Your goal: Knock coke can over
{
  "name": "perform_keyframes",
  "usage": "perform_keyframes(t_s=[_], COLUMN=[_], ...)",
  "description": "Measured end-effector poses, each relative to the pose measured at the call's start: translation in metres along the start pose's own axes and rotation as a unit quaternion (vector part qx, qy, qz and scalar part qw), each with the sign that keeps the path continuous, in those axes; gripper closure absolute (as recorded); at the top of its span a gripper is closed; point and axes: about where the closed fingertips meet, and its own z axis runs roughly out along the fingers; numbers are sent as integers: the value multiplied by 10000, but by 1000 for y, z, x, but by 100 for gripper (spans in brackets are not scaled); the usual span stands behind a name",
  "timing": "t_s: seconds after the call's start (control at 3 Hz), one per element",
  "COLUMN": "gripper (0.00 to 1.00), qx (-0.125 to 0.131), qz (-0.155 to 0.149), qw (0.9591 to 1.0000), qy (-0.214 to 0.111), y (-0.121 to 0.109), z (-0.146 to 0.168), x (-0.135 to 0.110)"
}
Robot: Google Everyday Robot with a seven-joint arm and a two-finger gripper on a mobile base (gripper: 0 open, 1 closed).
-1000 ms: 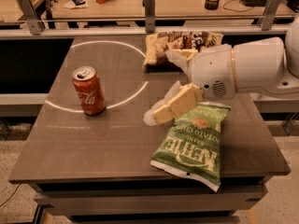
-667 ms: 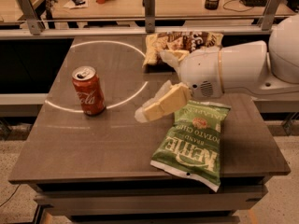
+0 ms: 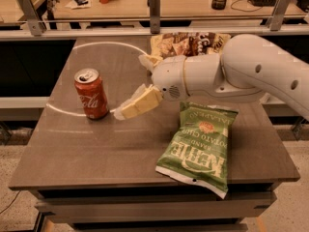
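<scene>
Coke can (image 3: 91, 94) stands upright on the table (image 3: 72, 153), silver top w/ pull tab up, red side w/ white script facing the cam. Its base sits on the white ring (image 3: 104, 44) marked on the tabletop. Gripper (image 3: 124, 111) is just right of the can in view, at about the height of the can's upper half, tip aimed at it. It's just beside the can; they don't touch. The gripper is fully open; nothing seen in its hold. White arm (image 3: 251, 66) runs from the gripper away from the can to the right edge of view. Green Kettle chip bag (image 3: 200, 146) lies flat further right of the can & nearer the cam, beyond the gripper, well apart from the can. Brown snack bag (image 3: 188, 45) lies right of the can & further back, partly hidden behind the arm
</scene>
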Motion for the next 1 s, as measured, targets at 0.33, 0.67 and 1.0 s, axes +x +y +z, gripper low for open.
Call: perform_keyframes(t_s=[0.33,0.67,1.0], gripper=[0,0,0], qx=[-125,-269,-419], qz=[61,148,156], qw=[9996,9979,9952], qy=[-248,-566,-869], y=[-5,-3,4], z=[38,67,89], x=[5,3,-1])
